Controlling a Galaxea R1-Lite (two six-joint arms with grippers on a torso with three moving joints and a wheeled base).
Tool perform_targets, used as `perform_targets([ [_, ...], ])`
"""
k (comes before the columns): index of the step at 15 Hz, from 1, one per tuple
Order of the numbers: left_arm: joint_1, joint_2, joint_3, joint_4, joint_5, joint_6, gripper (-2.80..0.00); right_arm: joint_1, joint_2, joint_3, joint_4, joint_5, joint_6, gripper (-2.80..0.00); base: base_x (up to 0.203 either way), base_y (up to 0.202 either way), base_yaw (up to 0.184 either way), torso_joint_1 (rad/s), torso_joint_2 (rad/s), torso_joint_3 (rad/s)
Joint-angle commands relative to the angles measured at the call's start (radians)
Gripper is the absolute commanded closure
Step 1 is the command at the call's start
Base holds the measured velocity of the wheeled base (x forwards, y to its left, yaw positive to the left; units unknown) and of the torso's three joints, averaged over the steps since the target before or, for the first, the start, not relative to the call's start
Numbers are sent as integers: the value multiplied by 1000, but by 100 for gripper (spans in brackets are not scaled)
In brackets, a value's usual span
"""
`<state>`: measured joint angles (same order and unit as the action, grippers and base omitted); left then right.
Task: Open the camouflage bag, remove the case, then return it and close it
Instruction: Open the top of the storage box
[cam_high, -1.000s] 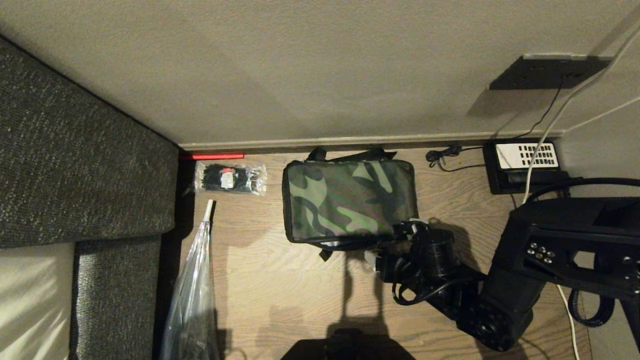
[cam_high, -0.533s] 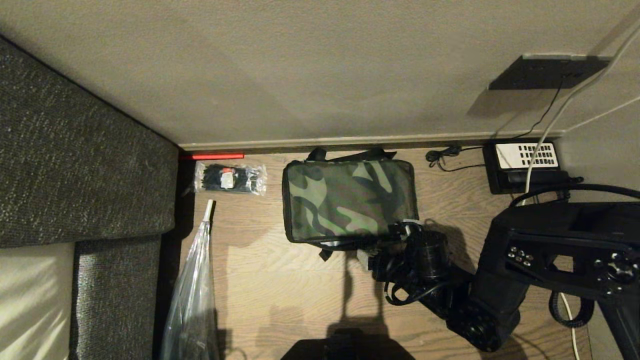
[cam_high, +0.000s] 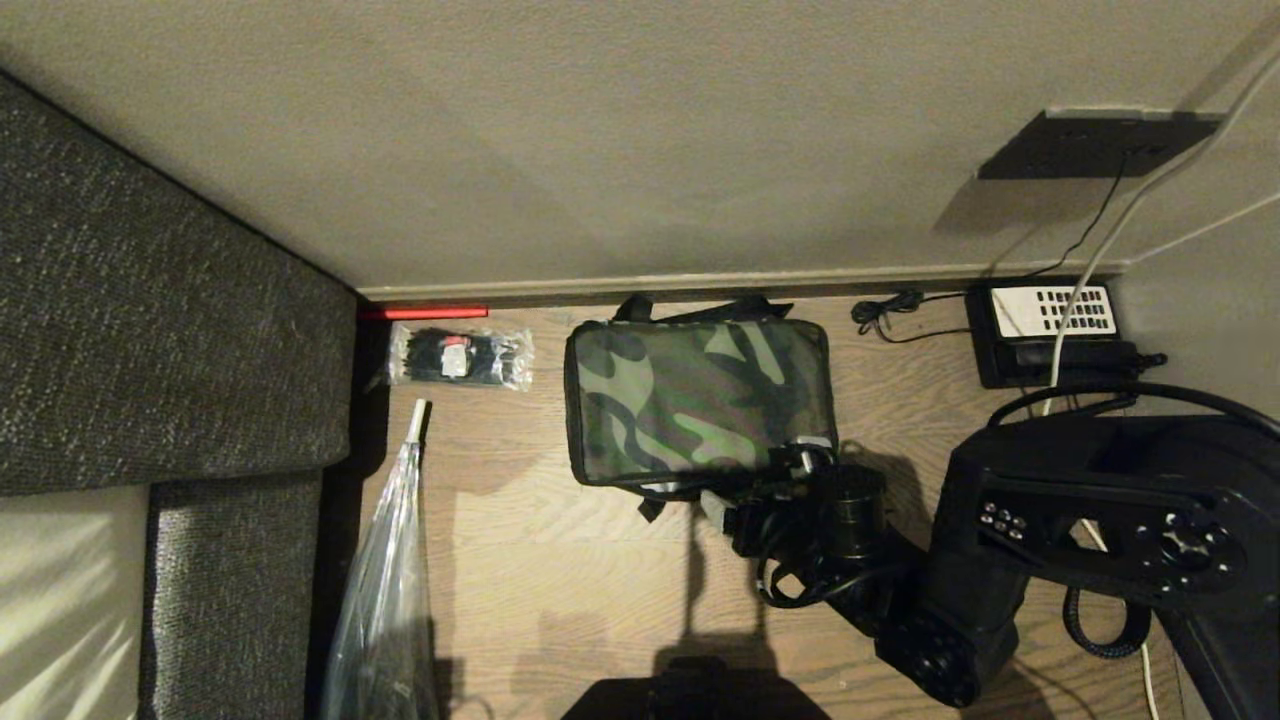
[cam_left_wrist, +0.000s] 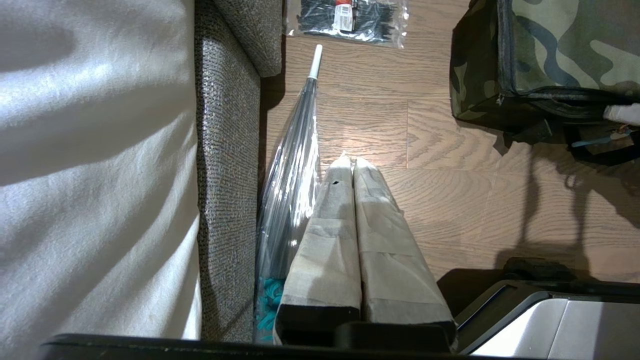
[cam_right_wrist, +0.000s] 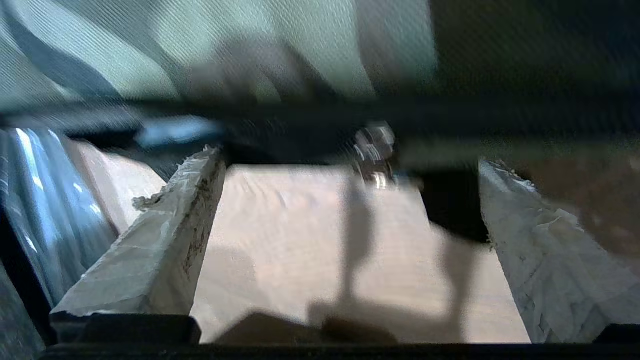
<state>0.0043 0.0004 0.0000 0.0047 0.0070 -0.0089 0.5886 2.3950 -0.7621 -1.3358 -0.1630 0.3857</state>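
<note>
The camouflage bag (cam_high: 698, 403) lies flat on the wooden floor (cam_high: 560, 570), its far edge close to the baseboard (cam_high: 700, 285) of the wall, with its black straps poking out toward that wall. Its lid is shut, so nothing of what is inside shows.

The right tool (cam_high: 765, 478) sits low at the bag's near right corner, its tape-wrapped fingers (cam_right_wrist: 165, 240) spread wide apart with only bare floor between them. In the right wrist view a shiny metal zipper pull (cam_right_wrist: 372, 150) hangs from the bag's dark edge just ahead of the gap between the fingers; the view is too blurred to say whether either finger touches it.

The left tool (cam_left_wrist: 350, 162) hangs over the floor near the sofa (cam_left_wrist: 225, 150), well apart from the bag, its two padded fingers pressed together and holding nothing. Just beside it a folded clear umbrella (cam_high: 390, 580) lies along the sofa's edge, its white tip pointing toward the wall.

A clear packet of black cable ties (cam_high: 460, 357) rests on the floor to the left of the bag, near the baseboard. In the far right corner of the floor stands a black telephone (cam_high: 1050, 335) with a white keypad panel, cables running up from it to a wall outlet (cam_high: 1095, 145).
</note>
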Motion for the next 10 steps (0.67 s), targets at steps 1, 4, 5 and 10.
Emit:
perform_targets([
  [1,0,-2,3,0,1,0,0,-1,15,-3,-19,-1,1,-280,0,0,0,0,0,0],
  [4,0,-2,3,0,1,0,0,-1,15,-3,-19,-1,1,0,0,0,0,0,0,0],
  [5,0,-2,3,0,1,0,0,-1,15,-3,-19,-1,1,0,0,0,0,0,0,0],
  [10,0,-2,3,0,1,0,0,-1,18,-13,-22,-3,-21,0,0,0,0,0,0,0],
])
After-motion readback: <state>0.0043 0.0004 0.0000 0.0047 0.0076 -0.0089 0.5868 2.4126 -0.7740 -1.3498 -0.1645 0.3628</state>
